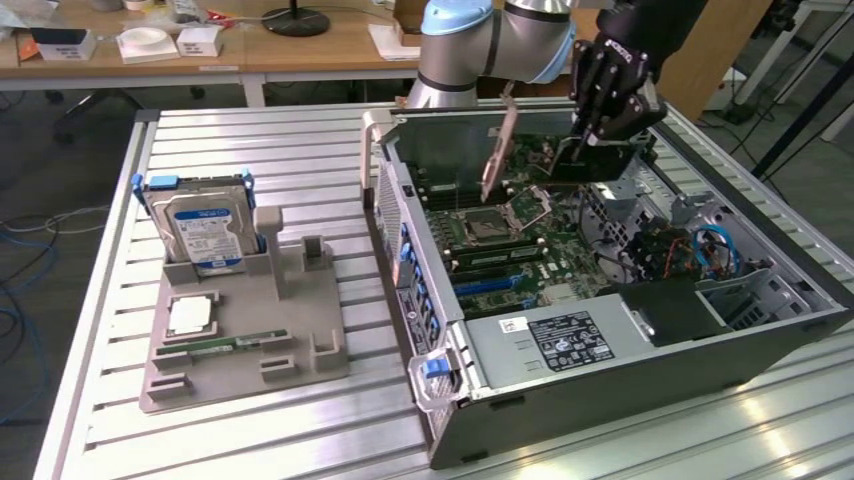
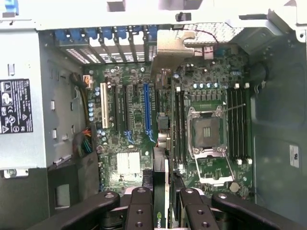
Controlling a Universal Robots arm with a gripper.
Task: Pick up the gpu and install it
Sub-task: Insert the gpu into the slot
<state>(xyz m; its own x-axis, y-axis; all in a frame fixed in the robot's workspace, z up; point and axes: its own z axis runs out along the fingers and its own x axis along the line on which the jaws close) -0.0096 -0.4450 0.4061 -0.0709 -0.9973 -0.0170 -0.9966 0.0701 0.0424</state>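
Pincer (image 1: 597, 138) gripping gpu (image 1: 594, 168) over open case (image 1: 747, 352), hard drive (image 1: 200, 232) upright

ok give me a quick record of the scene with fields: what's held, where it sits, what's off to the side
holding: the gripper has its jaws shut on the graphics card
card position: edge-on above the motherboard, inside the open computer case, metal bracket end toward the rear slot openings
card seated: not yet, judging by the exterior view
off to the side: grey holder at the exterior view's left of the case
in the holder: hard drive standing upright, memory stick lying flat
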